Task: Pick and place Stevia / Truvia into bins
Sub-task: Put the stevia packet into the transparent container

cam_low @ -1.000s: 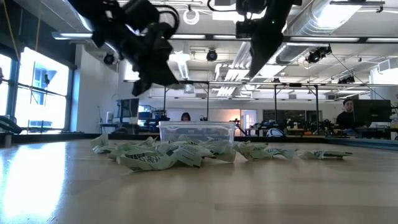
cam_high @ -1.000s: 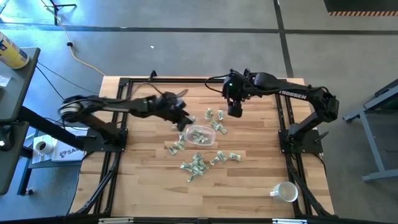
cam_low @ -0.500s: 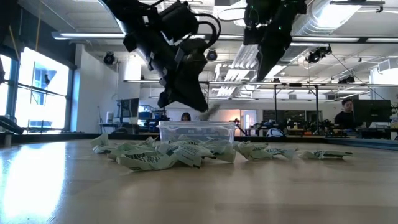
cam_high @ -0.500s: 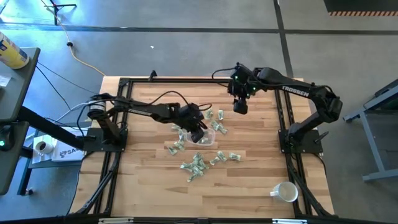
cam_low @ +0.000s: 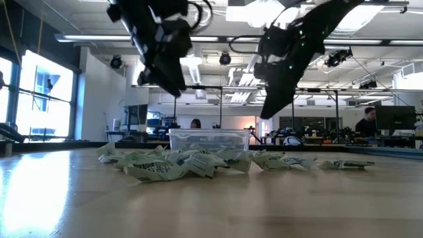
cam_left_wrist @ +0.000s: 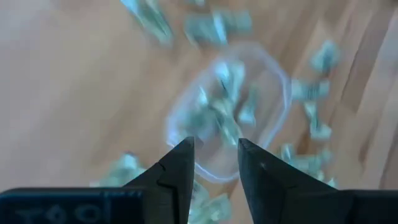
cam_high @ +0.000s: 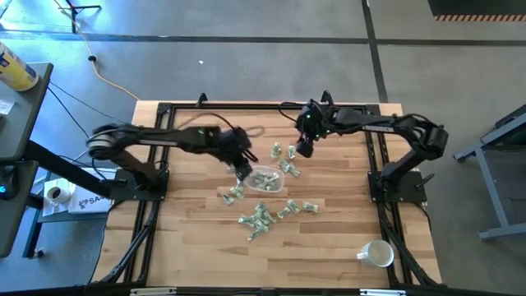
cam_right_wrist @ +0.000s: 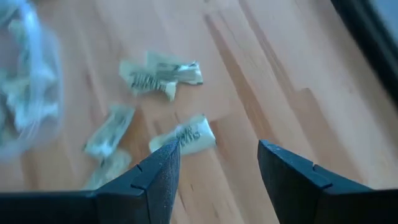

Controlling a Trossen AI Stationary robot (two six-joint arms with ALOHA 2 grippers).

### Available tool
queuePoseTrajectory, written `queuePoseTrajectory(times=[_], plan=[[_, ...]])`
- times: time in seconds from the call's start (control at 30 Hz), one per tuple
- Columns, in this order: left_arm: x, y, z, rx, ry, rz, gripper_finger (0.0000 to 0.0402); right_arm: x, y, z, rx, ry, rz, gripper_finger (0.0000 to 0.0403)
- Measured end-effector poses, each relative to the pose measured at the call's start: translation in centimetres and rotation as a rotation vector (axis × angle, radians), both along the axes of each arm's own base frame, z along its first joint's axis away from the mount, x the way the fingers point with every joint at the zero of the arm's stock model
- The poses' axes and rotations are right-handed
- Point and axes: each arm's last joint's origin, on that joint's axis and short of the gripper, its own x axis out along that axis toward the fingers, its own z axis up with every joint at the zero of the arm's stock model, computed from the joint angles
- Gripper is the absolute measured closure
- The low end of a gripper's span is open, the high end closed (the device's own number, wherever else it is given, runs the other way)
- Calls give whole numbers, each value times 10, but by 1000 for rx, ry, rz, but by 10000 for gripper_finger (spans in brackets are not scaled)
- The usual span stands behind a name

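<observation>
The clear bin (cam_high: 265, 178) stands mid-table with several green-and-white Stevia packets inside (cam_left_wrist: 225, 109). More packets lie loose around it: left of it (cam_high: 233, 194), nearer the front (cam_high: 260, 219) and right of it (cam_high: 285, 153). My left gripper (cam_high: 243, 171) hangs open above the bin's left edge (cam_left_wrist: 216, 149), with nothing between its fingers. My right gripper (cam_high: 302, 150) is open too, slanting down over the packets right of the bin (cam_right_wrist: 217, 149). One packet (cam_right_wrist: 186, 135) lies just beyond its finger (cam_right_wrist: 163, 171).
A white mug (cam_high: 376, 253) lies at the table's near right corner. Black frame rails (cam_high: 156, 189) run along the table's left and right sides. Bare wood shows near the front edge (cam_low: 211, 205). People show in the room beyond the table (cam_low: 370, 122).
My left gripper swung over the bin, then drew back toward the table's left edge and rose. My right gripper has come down toward the packets right of the bin, tipping to a slant.
</observation>
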Motion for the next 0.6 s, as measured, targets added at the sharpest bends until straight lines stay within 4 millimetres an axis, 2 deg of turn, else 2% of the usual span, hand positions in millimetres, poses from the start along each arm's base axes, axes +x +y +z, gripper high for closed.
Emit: queuePoseTrajectory(times=[0.17, 0.27, 0.43, 0.6], plan=[[-44, 13, 57, 144, -192, 168, 243, 18, 3, -35, 117, 43, -148, 196], [-74, 20, 85, 183, -314, 243, 243, 25, 10, -50, 132, 74, -223, 198], [-113, 27, 111, 243, -430, 326, 243, 36, 18, -54, 53, 47, -336, 212], [-132, 35, 136, 328, -627, 320, 243, 38, 21, -59, 118, 33, -456, 231]])
